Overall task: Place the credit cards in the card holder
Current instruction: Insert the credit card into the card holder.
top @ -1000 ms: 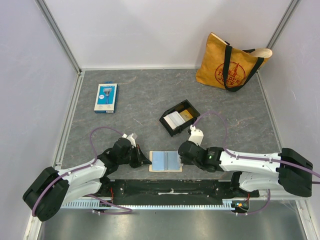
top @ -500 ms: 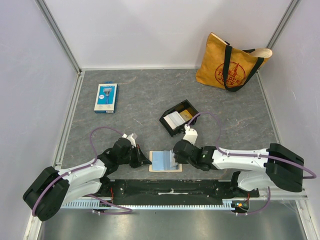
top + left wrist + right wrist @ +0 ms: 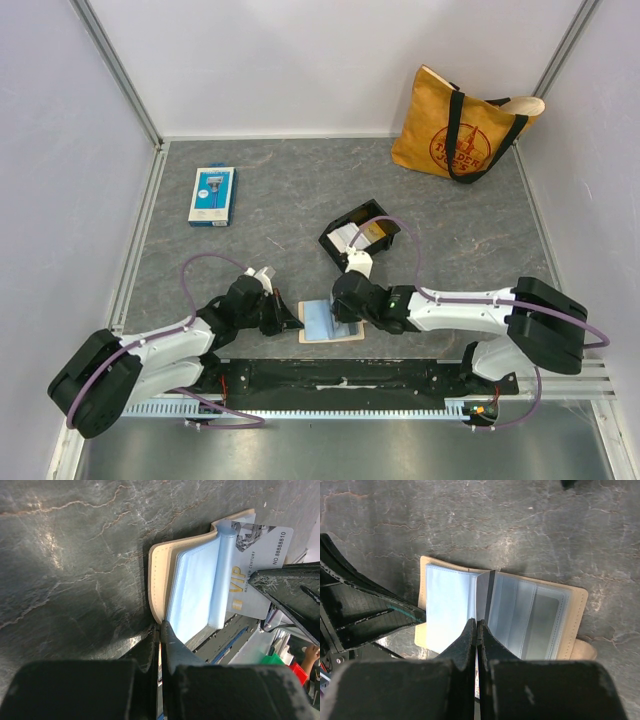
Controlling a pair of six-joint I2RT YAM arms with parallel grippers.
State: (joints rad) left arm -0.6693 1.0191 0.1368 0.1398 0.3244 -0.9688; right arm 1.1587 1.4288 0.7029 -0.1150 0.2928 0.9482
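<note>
L gripper [image 3: 162,626] fingers shut on card holder [image 3: 192,587] left edge. R gripper [image 3: 476,625] pinched shut on VIP card [image 3: 257,555] over it.

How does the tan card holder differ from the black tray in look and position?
The card holder is tan and flat, lying open; the tray is black with raised walls. The card holder lies near the table's front edge; the tray sits farther back. Both are rectangular.
</note>
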